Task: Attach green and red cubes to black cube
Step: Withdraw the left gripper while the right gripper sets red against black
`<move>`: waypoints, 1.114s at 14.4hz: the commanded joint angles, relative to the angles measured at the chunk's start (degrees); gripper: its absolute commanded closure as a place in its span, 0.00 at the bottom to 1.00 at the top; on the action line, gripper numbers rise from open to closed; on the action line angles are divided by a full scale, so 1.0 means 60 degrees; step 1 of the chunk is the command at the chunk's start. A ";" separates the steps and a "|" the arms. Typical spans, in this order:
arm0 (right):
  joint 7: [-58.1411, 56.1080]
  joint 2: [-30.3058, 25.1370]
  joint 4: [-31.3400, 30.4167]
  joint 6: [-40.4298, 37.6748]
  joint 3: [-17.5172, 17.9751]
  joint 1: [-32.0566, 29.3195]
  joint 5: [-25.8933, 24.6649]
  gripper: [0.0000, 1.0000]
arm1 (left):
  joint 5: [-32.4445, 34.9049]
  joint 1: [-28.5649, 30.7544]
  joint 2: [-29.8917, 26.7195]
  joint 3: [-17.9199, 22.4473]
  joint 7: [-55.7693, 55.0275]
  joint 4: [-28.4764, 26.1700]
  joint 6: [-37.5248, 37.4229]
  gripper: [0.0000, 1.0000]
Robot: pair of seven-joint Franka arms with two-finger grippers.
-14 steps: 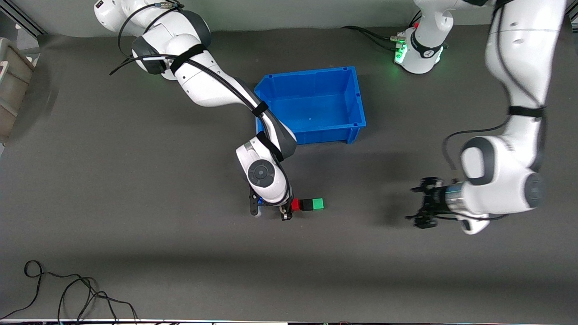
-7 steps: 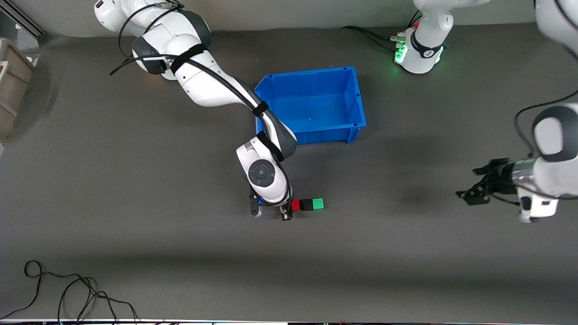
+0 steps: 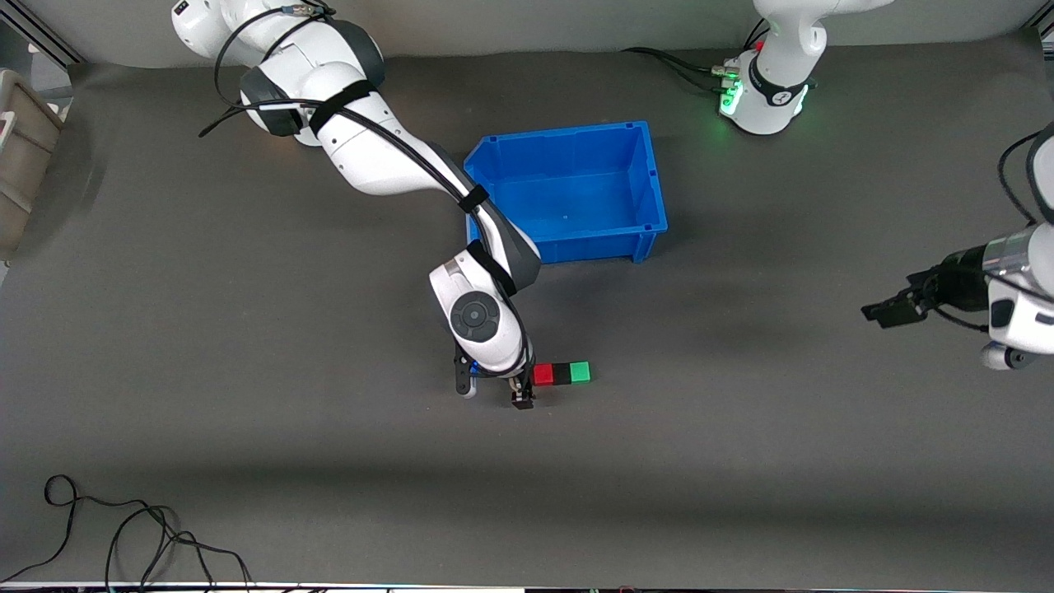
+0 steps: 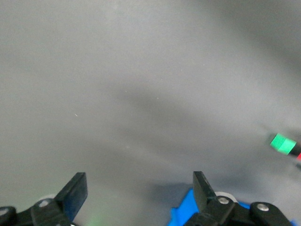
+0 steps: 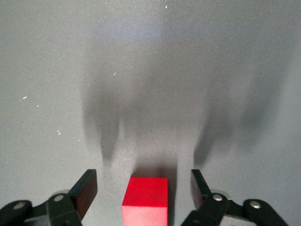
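The red cube [image 3: 543,375], black cube [image 3: 561,374] and green cube [image 3: 580,372] lie touching in one row on the grey mat, the black cube in the middle. My right gripper [image 3: 524,389] is low at the red cube's end of the row. In the right wrist view it [image 5: 143,181] is open, with the red cube [image 5: 145,202] between its fingers and a gap on each side. My left gripper [image 3: 885,311] is open and empty, up over the mat at the left arm's end. In its wrist view [image 4: 139,188] the green cube [image 4: 283,143] shows far off.
A blue bin [image 3: 576,245] stands farther from the front camera than the cube row, and the right arm reaches past its corner. A beige container [image 3: 16,148] sits at the right arm's end. Black cables [image 3: 123,535] loop near the mat's front edge.
The left arm has swung away from the cubes to its own end of the table. The right gripper has drawn slightly off the red cube, which now shows fully. The cubes have not moved.
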 commanded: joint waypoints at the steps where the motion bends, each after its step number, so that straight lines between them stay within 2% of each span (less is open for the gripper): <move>1: 0.0127 0.0072 0.0411 -0.0216 -0.0090 -0.0007 0.0025 0.12 | 0.0417 -0.0035 -0.0626 -0.0008 0.2093 -0.0027 -0.0286 0.00; 3: -0.0309 -0.0352 0.0411 -0.0552 -0.0105 -0.0211 0.0025 0.12 | 0.0432 -0.0006 -0.0904 -0.0008 0.2580 -0.0100 -0.0330 0.00; 10: -0.4145 -0.2416 0.0396 -0.3671 -0.0120 -0.1398 0.0039 0.12 | 0.0857 -0.0459 -0.1930 -0.0023 0.2889 -0.0246 -0.0213 0.00; 13: -0.6020 -0.3295 0.0396 -0.4988 -0.0251 -0.1808 -0.0106 0.12 | 0.0886 -0.0475 -0.2121 -0.0066 0.2919 -0.0246 -0.0111 0.00; 16: -0.8712 -0.4321 0.0396 -0.6132 -0.0208 -0.2365 -0.0442 0.12 | 0.0872 -0.0664 -0.2034 -0.0096 0.2948 -0.0203 -0.0067 0.00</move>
